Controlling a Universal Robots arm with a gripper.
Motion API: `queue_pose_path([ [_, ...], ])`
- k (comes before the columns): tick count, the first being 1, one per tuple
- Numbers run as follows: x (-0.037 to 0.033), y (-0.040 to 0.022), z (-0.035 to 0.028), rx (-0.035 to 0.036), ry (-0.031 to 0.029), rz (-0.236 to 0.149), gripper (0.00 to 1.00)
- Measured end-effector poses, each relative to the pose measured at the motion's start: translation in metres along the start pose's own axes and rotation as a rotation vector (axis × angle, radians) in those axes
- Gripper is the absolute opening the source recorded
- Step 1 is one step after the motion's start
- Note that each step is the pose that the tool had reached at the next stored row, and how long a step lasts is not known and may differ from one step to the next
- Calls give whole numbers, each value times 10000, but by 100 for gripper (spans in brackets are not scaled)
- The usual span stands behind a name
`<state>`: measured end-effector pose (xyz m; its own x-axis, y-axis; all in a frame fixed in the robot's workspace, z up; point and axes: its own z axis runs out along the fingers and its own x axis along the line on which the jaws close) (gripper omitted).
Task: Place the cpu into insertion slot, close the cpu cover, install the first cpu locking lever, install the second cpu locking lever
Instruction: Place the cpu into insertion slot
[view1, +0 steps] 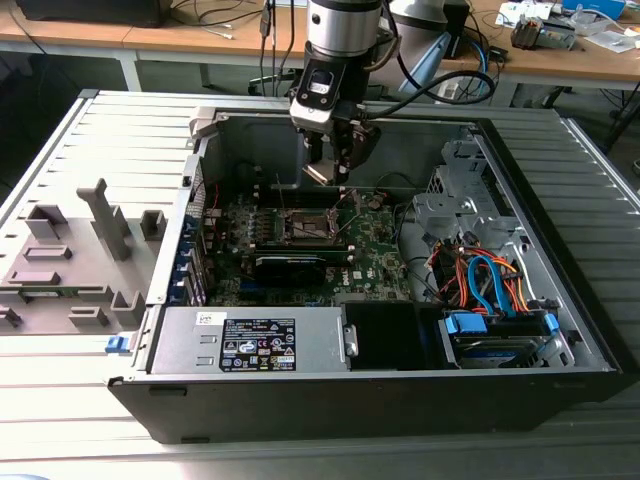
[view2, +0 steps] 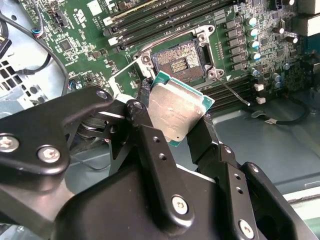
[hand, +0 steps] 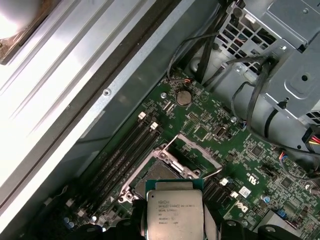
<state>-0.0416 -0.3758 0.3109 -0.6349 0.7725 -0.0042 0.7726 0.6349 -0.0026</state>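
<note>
My gripper is shut on the cpu, a flat square chip with a silvery top, and holds it in the air inside the open computer case. In both wrist views the cpu sits clamped by its edges between two black fingers. It hangs a little above and to one side of the insertion slot, whose contact field lies bare. The cpu cover stands swung open beside the slot. A thin locking lever sticks out loose from the socket.
Memory slots run alongside the socket on the green motherboard. A black card lies in front of the socket in the exterior view. The drive cage with cables fills the case at the exterior view's right, the power supply at the front.
</note>
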Motion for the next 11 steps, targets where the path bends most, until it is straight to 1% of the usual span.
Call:
queue_pose_path([
  [5,0,0,4,6,-6,305,55],
  [11,0,0,8,12,-9,576,55],
])
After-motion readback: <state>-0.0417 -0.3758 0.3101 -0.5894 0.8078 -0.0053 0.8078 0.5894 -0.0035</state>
